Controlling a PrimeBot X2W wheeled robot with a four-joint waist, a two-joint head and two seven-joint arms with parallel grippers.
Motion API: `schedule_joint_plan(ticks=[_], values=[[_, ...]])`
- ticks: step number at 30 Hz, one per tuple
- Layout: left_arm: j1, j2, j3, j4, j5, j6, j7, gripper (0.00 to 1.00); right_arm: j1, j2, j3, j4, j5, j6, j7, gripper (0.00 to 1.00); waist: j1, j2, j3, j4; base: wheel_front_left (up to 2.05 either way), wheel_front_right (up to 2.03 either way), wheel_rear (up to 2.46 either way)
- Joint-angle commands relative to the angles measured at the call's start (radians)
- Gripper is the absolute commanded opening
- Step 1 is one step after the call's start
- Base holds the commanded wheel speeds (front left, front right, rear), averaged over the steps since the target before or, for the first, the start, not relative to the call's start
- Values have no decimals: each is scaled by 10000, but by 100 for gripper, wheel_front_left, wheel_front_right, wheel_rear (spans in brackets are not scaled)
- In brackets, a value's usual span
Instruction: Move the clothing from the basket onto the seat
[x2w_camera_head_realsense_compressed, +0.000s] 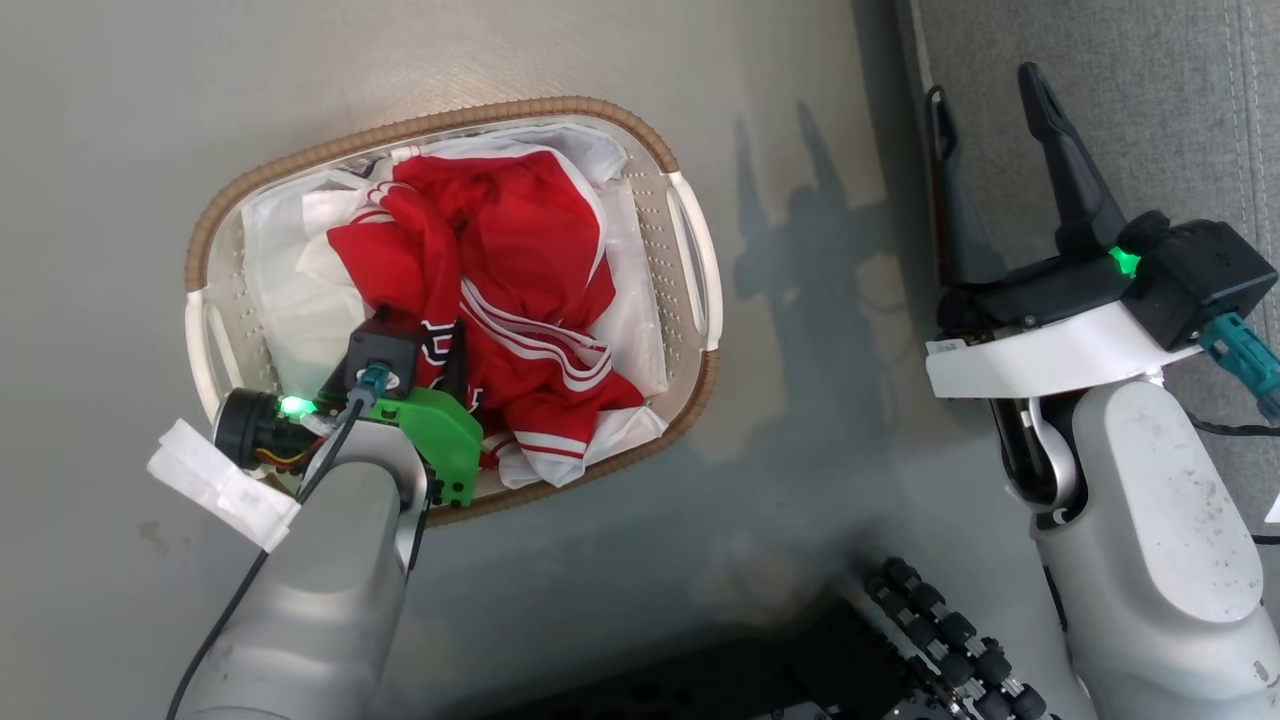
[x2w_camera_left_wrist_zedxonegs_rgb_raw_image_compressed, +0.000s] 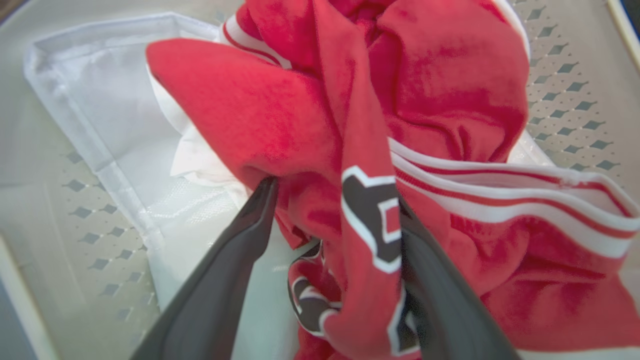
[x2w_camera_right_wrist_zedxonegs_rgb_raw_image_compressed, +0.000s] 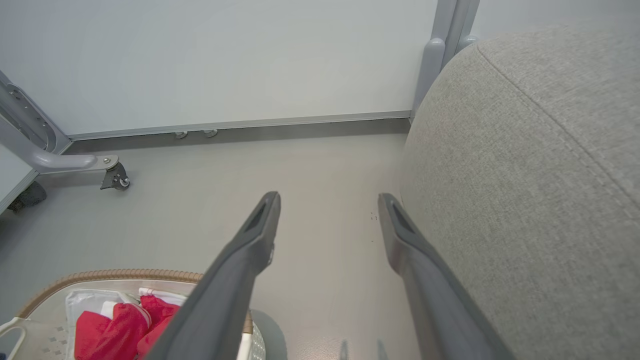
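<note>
One seat (x2w_camera_head_realsense_compressed: 1150, 90): grey fabric with a stitched seam, takes the upper right corner of the head view and the right half of the right wrist view. One pale floor (x2w_camera_head_realsense_compressed: 150, 130) under everything.

One basket (x2w_camera_head_realsense_compressed: 560, 103): oval, white, perforated, with a brown woven rim, two white handles (x2w_camera_head_realsense_compressed: 697, 250) and one white liner (x2w_camera_head_realsense_compressed: 290, 290). Stands on the floor, left of the seat and apart from it. Long axis across the head view from handle to handle, right end a little higher.

Clothing (x2w_camera_head_realsense_compressed: 520, 250): one crumpled red heap inside the basket, on the liner. Cannot tell how many garments make it up. Stretches from the far rim towards the near rim, roughly crosswise to the basket's long axis. White stripe bands along its near right folds. Dark block lettering (x2w_camera_left_wrist_zedxonegs_rgb_raw_image_compressed: 372, 215) edged in white on one fold, too creased to read.

Two pincers. Left pincer (x2w_camera_left_wrist_zedxonegs_rgb_raw_image_compressed: 335, 192): down in the basket, spread, straddles the lettered fold. One finger (x2w_camera_left_wrist_zedxonegs_rgb_raw_image_compressed: 250, 225) touches red cloth at its tip, the other sits behind the fold. Right pincer (x2w_camera_head_realsense_compressed: 983, 88): spread and empty, above the floor at the seat's edge, between basket and seat, points up the head view.

Two green lights (x2w_camera_head_realsense_compressed: 293, 405), one at each wrist.
</note>
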Motion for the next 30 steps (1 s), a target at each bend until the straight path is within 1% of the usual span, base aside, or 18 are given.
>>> schedule_joint_plan(ticks=[1, 12, 14, 15, 16, 17, 18, 23, 30], values=[[-251, 68, 62, 126, -32, 87, 4, 100, 74, -7, 38, -53, 39, -7, -45, 100, -1, 0, 92, -87, 0, 0, 0], [-996, 166, 189, 1052, -68, 379, 5, 100, 110, 123, 149, -14, 151, -7, -45, 100, -1, 0, 346, -331, 0, 0, 0], [-1105, 197, 203, 1286, -92, 439, 5, 80, 88, 137, 158, 8, 166, -7, -45, 100, -1, 0, 367, -355, 0, 0, 0], [-1158, 200, 202, 1378, -110, 448, 5, 41, 80, 147, 164, 14, 169, -7, -45, 100, -1, 0, 370, -363, 0, 0, 0], [-1186, 202, 198, 1439, -126, 439, 5, 31, 70, 151, 164, 21, 165, -7, -45, 100, -1, 0, 368, -367, 0, 0, 0], [-1220, 209, 190, 1492, -136, 424, 5, 9, 56, 152, 158, 36, 176, -7, -45, 100, -1, 0, 358, -369, 0, 0, 0], [-1238, 215, 181, 1515, -140, 439, 5, 0, 48, 156, 142, 65, 183, -7, -47, 100, -1, 0, 327, -364, 0, 0, 0], [-1034, 184, 187, 1475, -212, 448, 5, 0, 71, 178, 116, 210, 193, -7, -45, 100, -1, 0, 50, -314, 0, 0, 0], [-294, 187, 267, 659, -259, 530, 5, 0, 185, 200, 218, 489, 134, -7, -45, 100, -1, 0, -759, -274, 0, 0, 0]])
